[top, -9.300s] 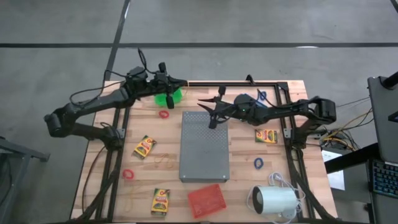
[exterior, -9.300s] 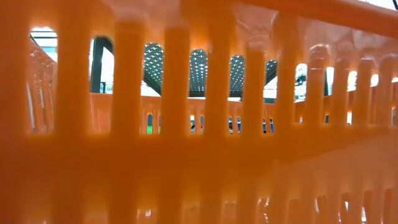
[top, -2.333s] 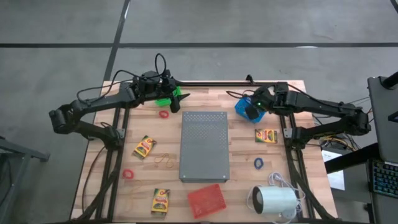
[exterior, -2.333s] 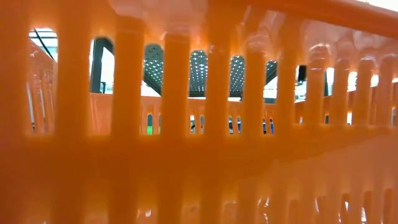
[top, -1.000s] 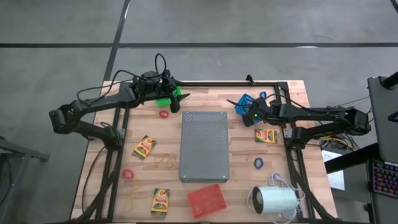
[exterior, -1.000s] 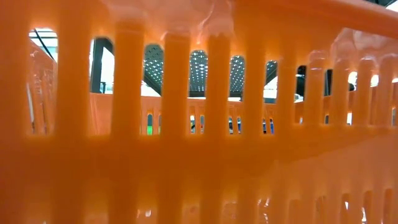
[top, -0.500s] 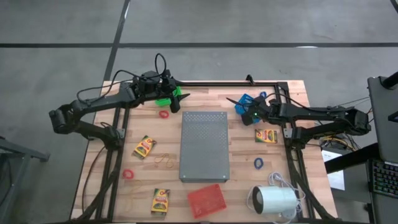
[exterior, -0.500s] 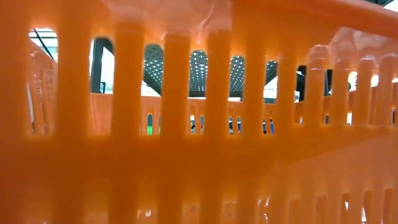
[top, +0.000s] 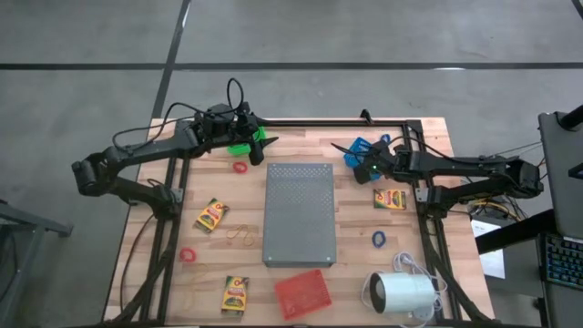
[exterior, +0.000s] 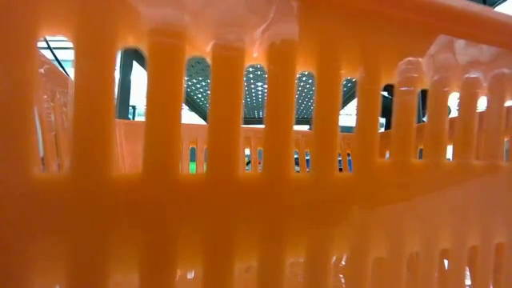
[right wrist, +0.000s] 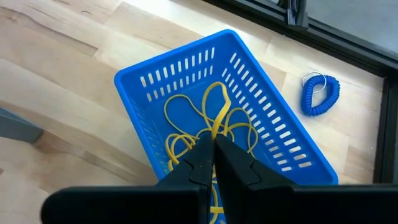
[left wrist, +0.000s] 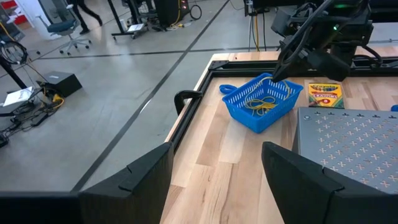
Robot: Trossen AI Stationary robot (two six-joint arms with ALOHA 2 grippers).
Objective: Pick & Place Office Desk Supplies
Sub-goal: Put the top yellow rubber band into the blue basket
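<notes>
Wooden table (top: 301, 150); grey perforated slab (top: 299, 214) at centre, long axis near to far.

Blue plastic basket (right wrist: 224, 118), far right of slab, one corner toward slab; yellow rubber bands (right wrist: 208, 124) tangled inside, loops stretched roughly along basket length.

Right gripper (right wrist: 214, 163): poised over basket, fingers pressed together, pinching one yellow band that rises out of the tangle.

Left gripper (left wrist: 214, 168): far left, fingers spread, holding nothing, beside green basket (top: 244, 141).

Risk, judged: band clinging to fingertips on release, dragged back out on withdrawal; tangle lifted with it; light basket nudged or tipped by fingertips.

Blue coiled ring (right wrist: 318, 93) just beyond basket, on bare wood.
</notes>
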